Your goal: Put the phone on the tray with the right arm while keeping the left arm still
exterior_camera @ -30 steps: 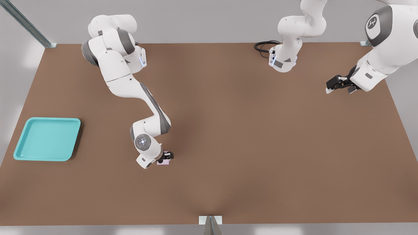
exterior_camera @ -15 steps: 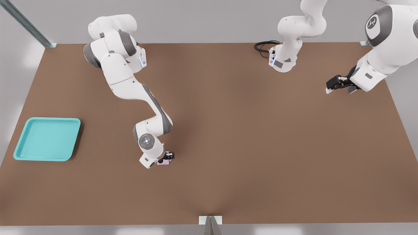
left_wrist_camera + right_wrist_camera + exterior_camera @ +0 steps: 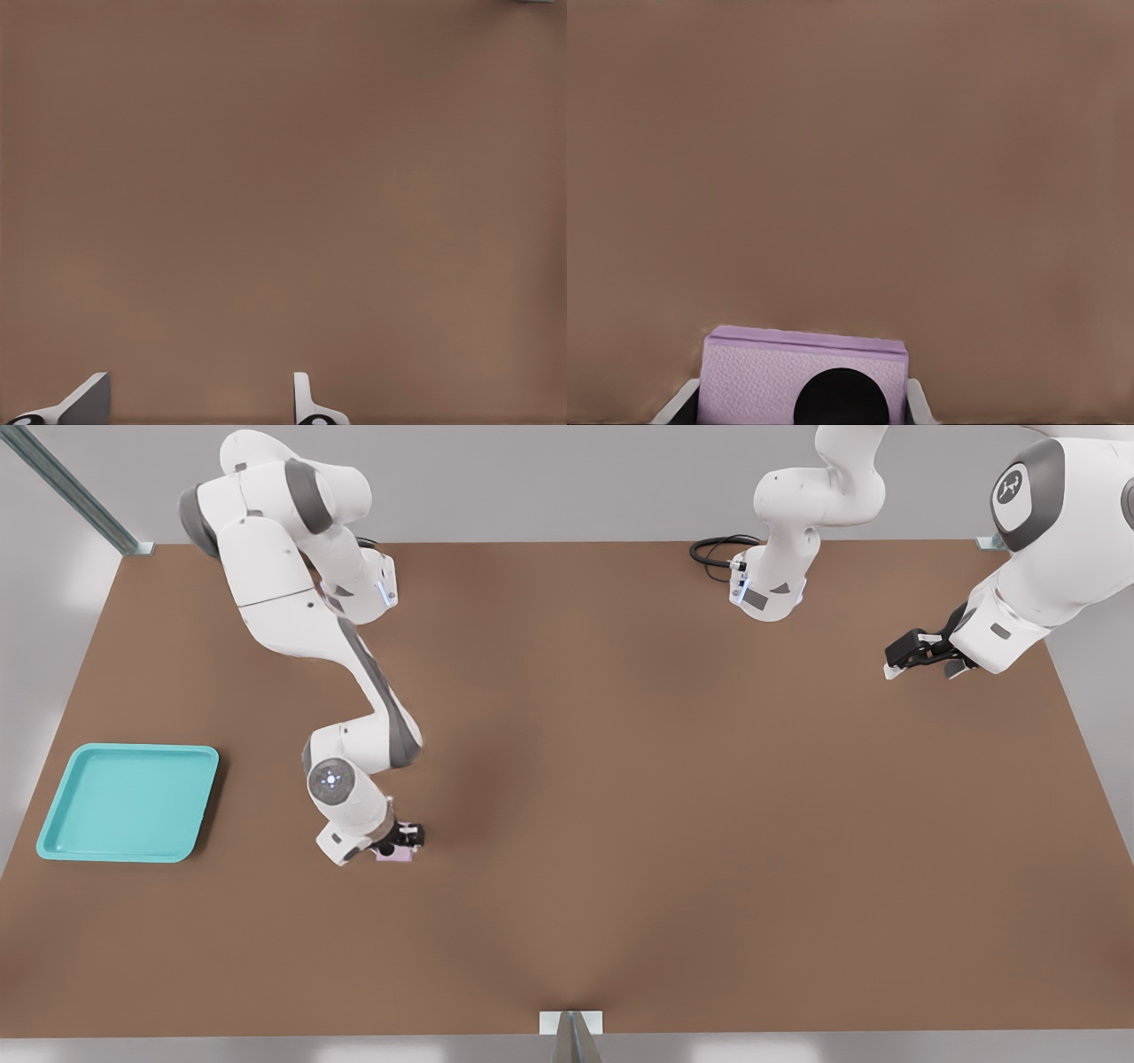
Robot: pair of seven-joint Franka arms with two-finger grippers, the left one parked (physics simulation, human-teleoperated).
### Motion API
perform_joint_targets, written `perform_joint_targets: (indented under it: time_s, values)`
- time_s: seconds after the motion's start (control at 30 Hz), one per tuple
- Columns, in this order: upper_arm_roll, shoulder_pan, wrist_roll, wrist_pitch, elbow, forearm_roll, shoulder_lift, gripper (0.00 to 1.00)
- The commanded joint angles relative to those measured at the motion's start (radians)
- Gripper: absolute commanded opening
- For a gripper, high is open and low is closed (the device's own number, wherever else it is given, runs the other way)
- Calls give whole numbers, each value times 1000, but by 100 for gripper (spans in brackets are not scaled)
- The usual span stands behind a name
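Observation:
The right arm's gripper hangs over the brown table, to the front view's right of the tray, shut on the pale pink phone. In the right wrist view the phone fills the gap between the two pale fingertips, with one black round lens showing. The turquoise tray lies flat near the table's edge at the front view's left, with nothing in it, a good gap away from the gripper. The phone looks lifted slightly off the table. The left arm stays parked at the front view's far right.
The brown table spreads under everything. The left arm's white base with a black cable stands at the back. A metal bracket sits at the near edge, and a metal strut runs at the back left corner.
The right arm has swung toward the front view's left, carrying the phone with it and closing part of the distance to the tray. The left arm has not moved.

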Motion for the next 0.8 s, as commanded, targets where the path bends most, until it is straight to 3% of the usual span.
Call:
perform_joint_targets:
  time_s: [0.0, 0.07, 0.13, 0.3, 0.43, 0.67, 0.73, 0.77]
  values:
    - [0, -68, -202, 1, -84, -6, -83, 76]
    - [14, -190, -346, -1, -150, -6, -143, 76]
    - [113, -419, -556, -7, -158, -6, -143, 76]
    - [113, -641, -861, -47, -153, -4, -137, 76]
    - [113, -780, -1027, -44, -139, -6, -88, 76]
    - [103, -861, -1162, -42, -57, -4, -7, 77]
    - [104, -861, -1154, -42, -57, -4, -7, 100]
    - [110, -861, -1147, -42, -53, -3, -7, 100]
